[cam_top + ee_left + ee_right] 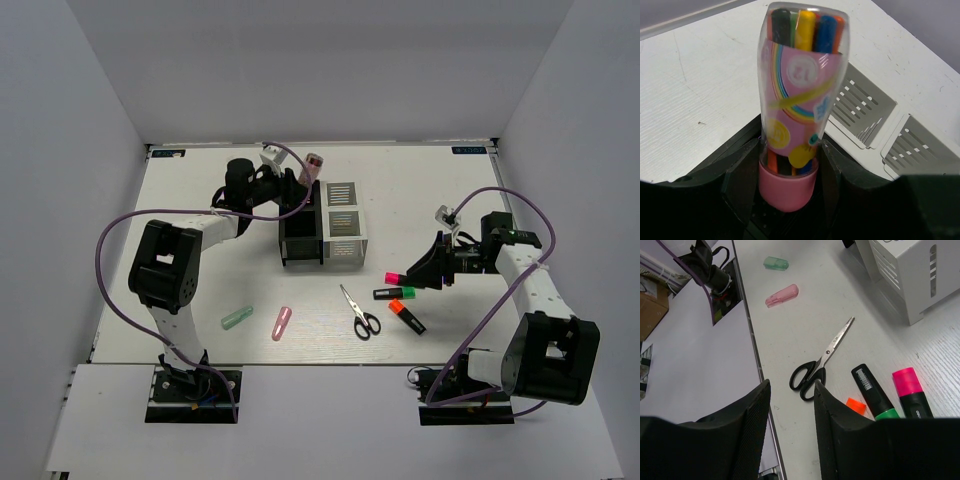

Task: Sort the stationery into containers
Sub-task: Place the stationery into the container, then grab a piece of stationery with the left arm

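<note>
My left gripper (297, 183) is part open around the clear tube (797, 100), which has a pink cap and coloured pens inside, and holds it above the black organiser (299, 232). The white-grey organiser (343, 225) stands right beside the black one. My right gripper (433, 268) is open and empty, above the table near the three markers. The pink-ended (397, 277), green-ended (393, 293) and orange-ended (407, 317) markers lie in the middle right. The scissors (359, 312) lie left of them. The pink clip-like piece (281, 322) and the pale-green pen (236, 318) lie near the front left.
Grey walls enclose the white table on three sides. A purple cable loops from each arm. The table's front edge (754, 355) runs close to the scissors in the right wrist view.
</note>
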